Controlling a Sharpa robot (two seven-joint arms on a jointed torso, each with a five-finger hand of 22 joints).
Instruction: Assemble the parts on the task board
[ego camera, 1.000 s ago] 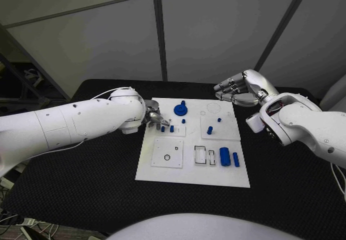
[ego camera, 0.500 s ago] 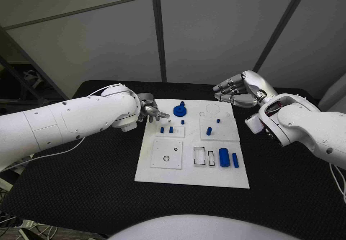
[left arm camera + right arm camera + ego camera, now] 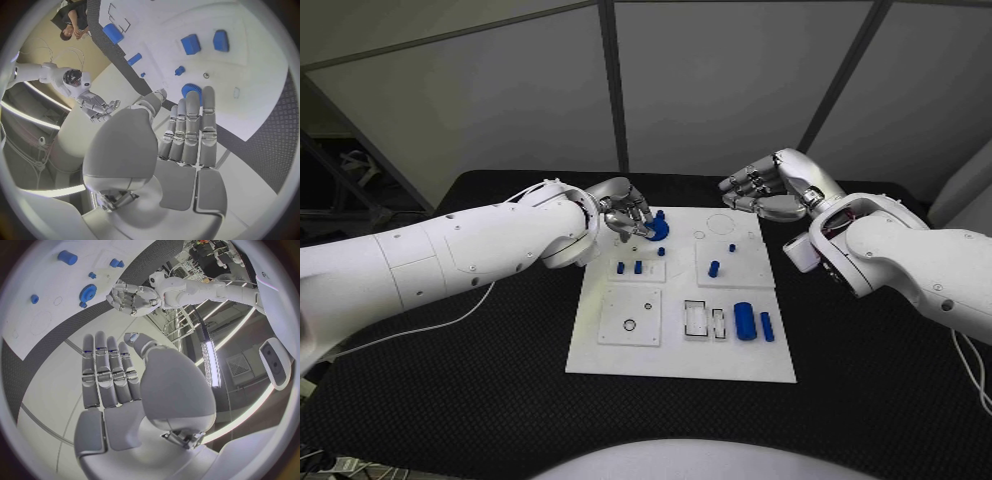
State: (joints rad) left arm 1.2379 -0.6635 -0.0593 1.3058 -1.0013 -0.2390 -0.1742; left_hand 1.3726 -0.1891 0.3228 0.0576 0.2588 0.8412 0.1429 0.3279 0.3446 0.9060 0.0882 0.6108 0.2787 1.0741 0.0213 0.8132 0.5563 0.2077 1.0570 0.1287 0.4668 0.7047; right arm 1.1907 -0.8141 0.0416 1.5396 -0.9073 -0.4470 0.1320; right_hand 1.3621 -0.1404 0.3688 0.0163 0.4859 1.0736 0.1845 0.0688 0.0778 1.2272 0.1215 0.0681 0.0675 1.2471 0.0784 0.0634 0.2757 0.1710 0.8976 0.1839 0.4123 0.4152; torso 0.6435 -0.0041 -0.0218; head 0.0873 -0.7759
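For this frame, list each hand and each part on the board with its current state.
Left hand: part open, fingers bent, over the blue gear, holding nothing.
Right hand: fingers curled, empty, beyond the white task board.
Blue gear: flat at the board's far edge.
Large blue cylinder: lying on the board.
Slim blue bar: lying beside it.

Your head camera looks down on the task board (image 3: 687,300). Each wrist camera sits close behind its own hand, facing past the fingers toward that board, which all three views share.
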